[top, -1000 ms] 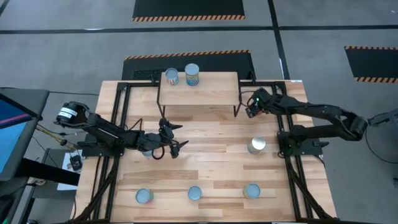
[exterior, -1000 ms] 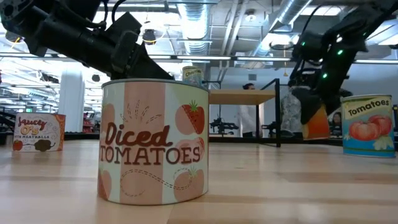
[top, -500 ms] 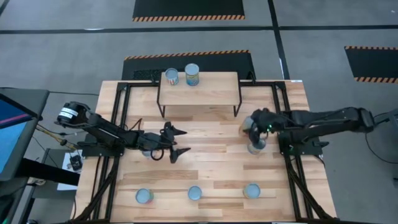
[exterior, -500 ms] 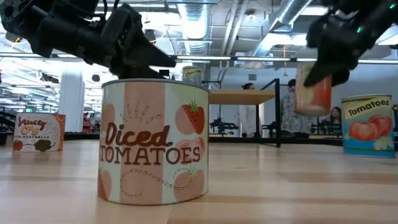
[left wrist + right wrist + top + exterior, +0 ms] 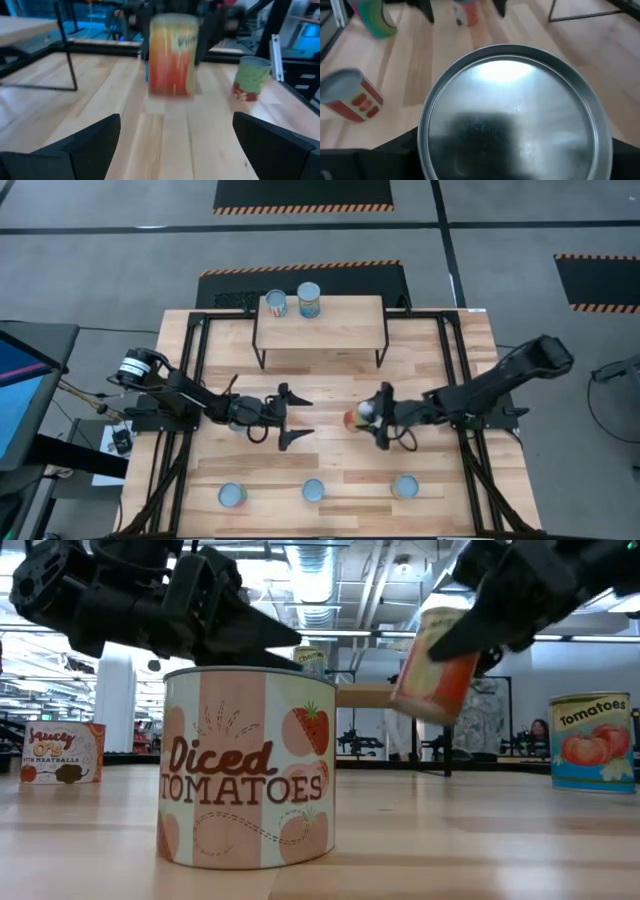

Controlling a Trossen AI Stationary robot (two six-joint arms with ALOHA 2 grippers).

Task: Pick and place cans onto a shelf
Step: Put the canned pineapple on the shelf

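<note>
My right gripper (image 5: 378,420) is shut on an orange-red can (image 5: 354,418), lifted over the table's middle; the can also shows in the low view (image 5: 435,665) and the left wrist view (image 5: 172,55). My left gripper (image 5: 298,418) is open and empty, just left of that can and facing it. The light-wood shelf (image 5: 335,328) stands at the far middle of the table on black legs. Two cans (image 5: 276,304) (image 5: 309,300) stand upright on its left part. Three cans (image 5: 232,496) (image 5: 313,490) (image 5: 405,486) stand in a row near the front edge. My right gripper pinches the can between its two fingers (image 5: 395,150), which stand on opposite sides of its wall by the top rim (image 5: 427,125). The gripper comes from the table's right, slanting down. The can's shiny top (image 5: 512,100) faces the wrist. The can is lifted clear and tilted (image 5: 435,665).
A "Diced Tomatoes" can (image 5: 248,768) stands close before the low camera, a "Tomatoes" can (image 5: 590,740) at its right and a meatballs can (image 5: 62,752) at its left. A green can (image 5: 251,77) stands toward the front right. Black rails run along both table sides (image 5: 195,380).
My right gripper has gone from beside the shelf's right end toward the near edge with the can already in its grip. It has kept hold, lifted the can higher and carried it toward the table's left, tilted. My left gripper has moved a little toward the right.
</note>
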